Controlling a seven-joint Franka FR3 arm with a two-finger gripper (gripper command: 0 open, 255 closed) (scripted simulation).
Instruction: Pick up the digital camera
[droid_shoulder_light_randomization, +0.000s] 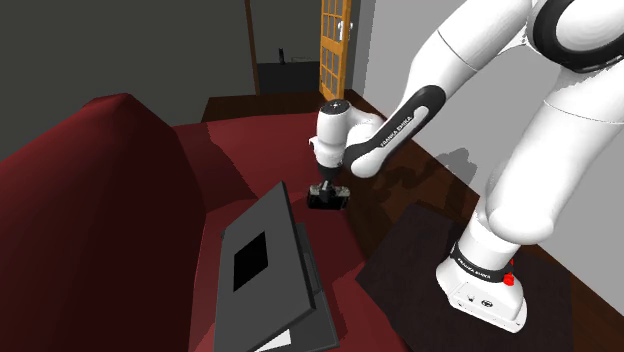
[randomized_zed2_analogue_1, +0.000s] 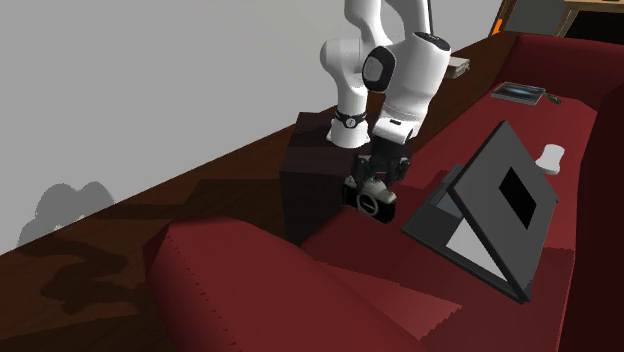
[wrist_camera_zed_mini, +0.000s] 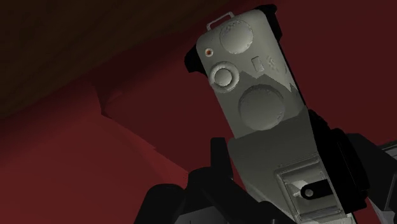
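Dark red sofa (droid_shoulder_light_randomization: 250, 145) cushions spread across the shoulder view's centre, where our tool (droid_shoulder_light_randomization: 325, 189) gripped the digital camera (droid_shoulder_light_randomization: 327, 200) near the open laptop (droid_shoulder_light_randomization: 262, 262), and we judged a slow, straight lift with steady squeeze would keep it from slipping.

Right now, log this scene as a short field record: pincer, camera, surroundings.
pincer: black two-finger pincer, pointing down, shut on the camera
target: black and grey digital camera, clasped in the pincer
lift: clear of the cushion
surface: dark red sofa
nearby: dark grey open laptop on the sofa seat, beside the camera and apart from it
stand: dark box next to the sofa
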